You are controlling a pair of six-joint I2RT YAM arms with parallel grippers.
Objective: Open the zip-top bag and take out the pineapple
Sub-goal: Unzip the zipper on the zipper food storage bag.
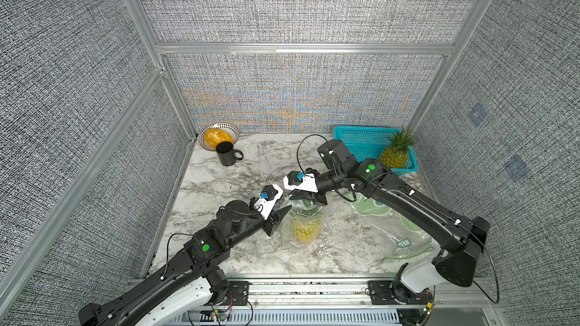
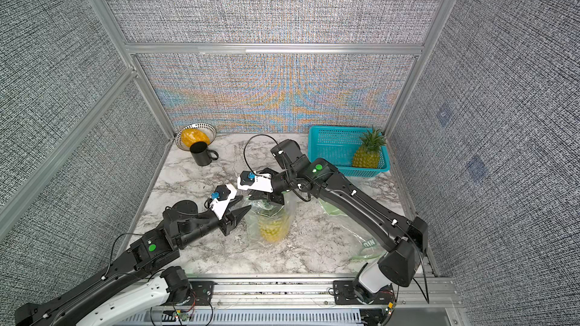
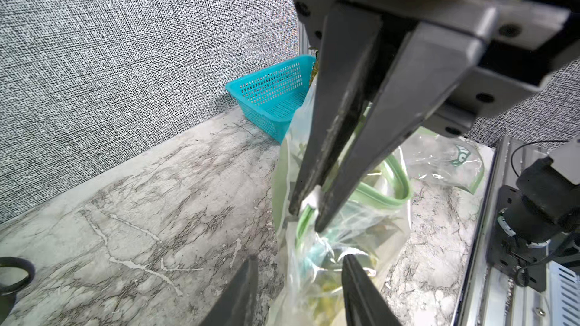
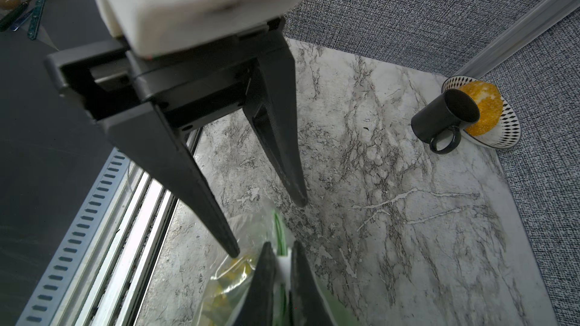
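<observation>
**Zip-Top Bag Held at Slider; Left Jaws Open**

The zip-top bag [image 1: 303,214] stood at the centre of the marble tabletop [image 1: 251,180]. The pineapple [image 1: 303,230] was inside it, crown toward the bag's upper rim. The green zip track [image 3: 394,183] looped apart, so the mouth was partly open.

The right gripper [image 3: 309,216], at 12 o'clock of the bag, was closed on the white slider [image 3: 314,197] on that track. The left gripper [image 3: 299,257], at 9 o'clock, had its jaws spread, with bag film lying between the fingertips.

Bare marble ran from the bag toward 9, 10 and 12 o'clock, up to the fabric walls. Toward 6 o'clock, a strip of marble separated the bag from the aluminium rail [image 1: 314,290].

- At 3 o'clock, apart from the first bag, a second clear bag [image 1: 405,230] lay flat, partly under the right arm.
- At 1 o'clock, a teal basket [image 1: 354,142] sat in the corner and held a second pineapple [image 1: 394,155].
- At 11 o'clock, a black mug [image 1: 226,154] stood just beside a patterned bowl [image 1: 232,130].

Both top views showed both arms meeting at the bag but did not resolve the slider. Both wrist views showed the pinch on it. The left wrist view showed the basket, with the second pineapple almost hidden behind a right-gripper finger. The right wrist view showed the mug and bowl.
</observation>
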